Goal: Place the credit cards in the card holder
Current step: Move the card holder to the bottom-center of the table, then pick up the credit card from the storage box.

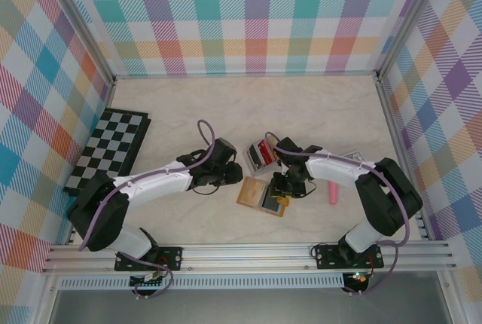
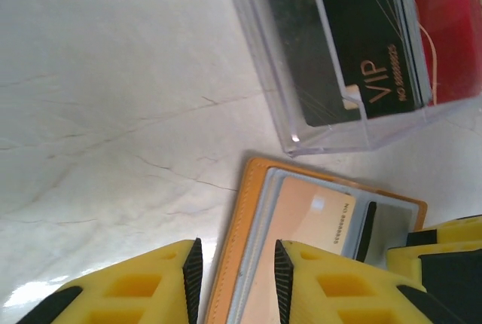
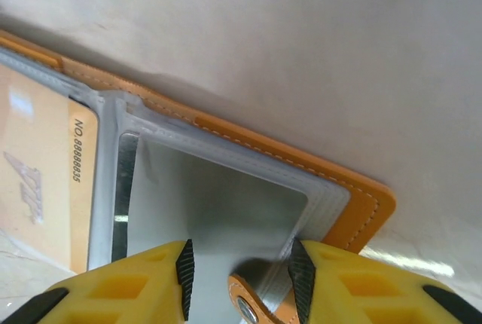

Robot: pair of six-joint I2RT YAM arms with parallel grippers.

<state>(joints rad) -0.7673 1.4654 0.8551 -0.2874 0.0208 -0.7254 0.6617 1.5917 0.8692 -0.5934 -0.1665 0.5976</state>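
Note:
The orange-tan card holder [image 1: 252, 192] lies open and flat on the table between both arms. A pale tan credit card [image 2: 309, 218] sits in its left pocket, also visible in the right wrist view [image 3: 38, 188]. A black VIP card [image 2: 361, 38] and a red card [image 2: 448, 30] stand in a clear plastic box [image 2: 331, 139] just beyond it. My left gripper [image 2: 237, 260] is open, its fingers straddling the holder's orange left edge [image 2: 248, 211]. My right gripper [image 3: 241, 260] is open over the holder's grey right pocket [image 3: 226, 211], with the snap tab [image 3: 252, 305] between its fingers.
The clear box [image 1: 262, 157] stands right behind the holder. A pink cylinder [image 1: 332, 194] lies to the right of my right gripper [image 1: 282, 187]. A black-and-white chessboard [image 1: 109, 151] lies at the far left. Checkered walls close in the table on three sides.

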